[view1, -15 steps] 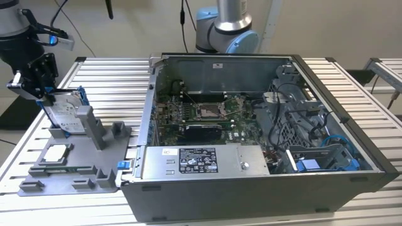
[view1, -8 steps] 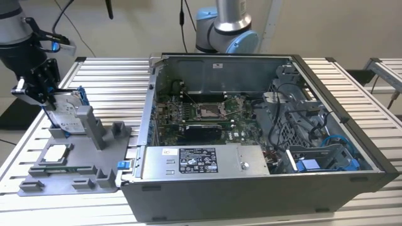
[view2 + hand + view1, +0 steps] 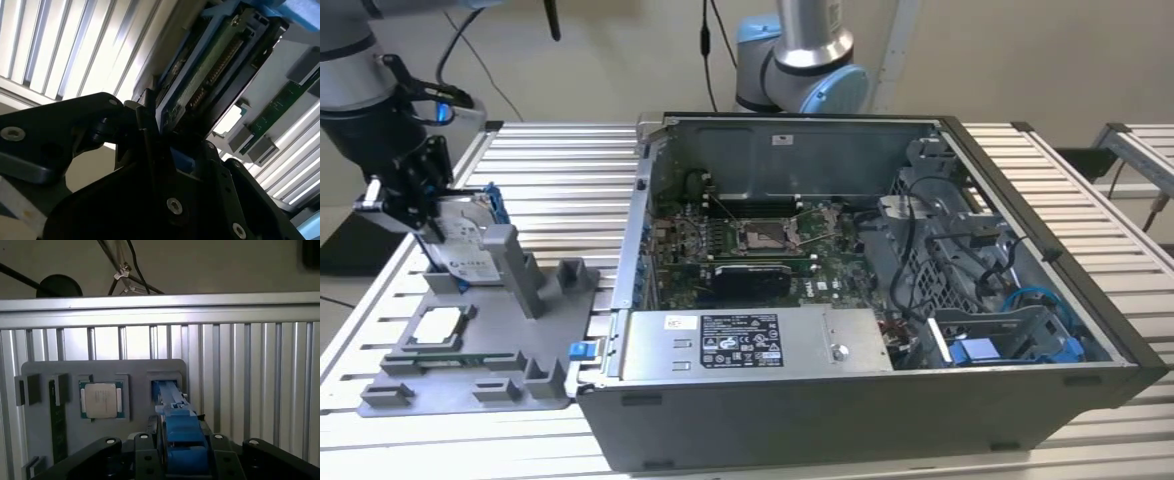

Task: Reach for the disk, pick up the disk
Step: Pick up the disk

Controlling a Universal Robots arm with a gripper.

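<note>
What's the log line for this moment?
gripper: fingers open around disk | disk: upright at grey fixture slot | CPU chip: in fixture

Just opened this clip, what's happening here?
A single robot arm's gripper has its fingers open around the blue-framed disk, which stands upright at its slot in the grey holder on the table. Whether it has left the slot is hard to tell. A CPU chip lies in the same holder, and the open computer case sits toward the exterior view's right.
</note>
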